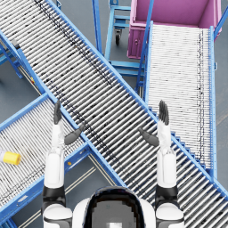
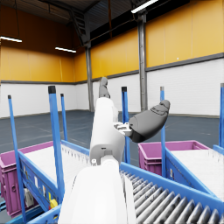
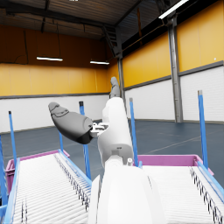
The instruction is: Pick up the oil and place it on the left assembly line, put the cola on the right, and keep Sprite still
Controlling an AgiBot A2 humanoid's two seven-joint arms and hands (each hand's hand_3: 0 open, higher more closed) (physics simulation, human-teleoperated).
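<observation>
The left hand (image 1: 59, 128) and right hand (image 1: 162, 128) hover over the middle conveyor (image 1: 104, 100), fingers spread apart and holding nothing, probably because no cola or Sprite is in view. A yellow-capped bottle (image 1: 9, 156), likely the oil, lies at the outer edge of the left assembly line (image 1: 33, 133).

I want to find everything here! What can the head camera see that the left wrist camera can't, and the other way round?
Only the head view shows the right hand, open above the long middle roller line. Only the left wrist view shows the yellow and white walls and the ceiling lights. Both show the left hand, open and holding nothing, blue-framed rollers and a purple bin.
</observation>
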